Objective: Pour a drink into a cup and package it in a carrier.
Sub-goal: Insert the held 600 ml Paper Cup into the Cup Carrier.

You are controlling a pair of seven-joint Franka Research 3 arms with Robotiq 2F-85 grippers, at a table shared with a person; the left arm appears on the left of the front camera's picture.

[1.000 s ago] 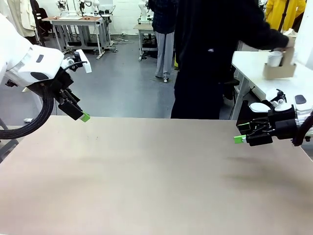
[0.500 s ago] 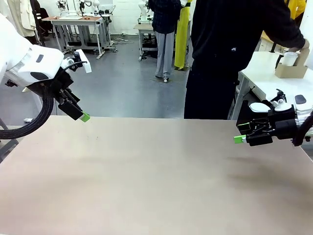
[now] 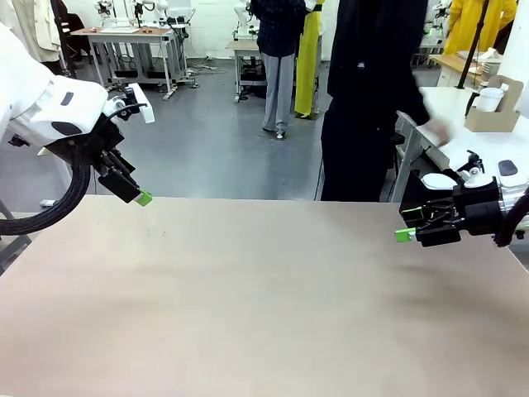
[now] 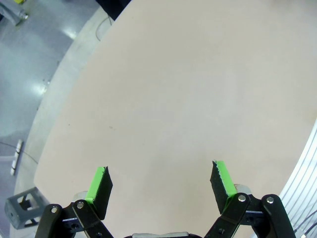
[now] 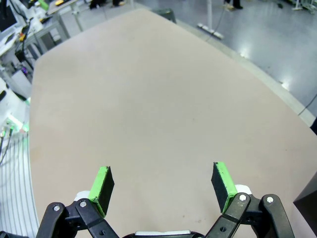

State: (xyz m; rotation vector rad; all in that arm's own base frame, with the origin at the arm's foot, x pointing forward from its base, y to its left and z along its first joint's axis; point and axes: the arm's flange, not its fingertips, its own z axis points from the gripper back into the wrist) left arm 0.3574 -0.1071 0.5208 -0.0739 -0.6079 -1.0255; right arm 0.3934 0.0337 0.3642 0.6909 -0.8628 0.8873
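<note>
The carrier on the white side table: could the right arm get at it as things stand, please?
Probably not: the carrier sits on a separate white table beyond the work table's far right corner, behind the right gripper, which hangs open, pointing the other way.

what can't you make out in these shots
- Carrier, front view: on the side table far right, near the picture edge.
- Cup in it: too small to tell lidded or filled.
- Person's hand: motion-blurred.
- Left end effector, front view: opening hidden side-on; wrist view shows it.
</note>
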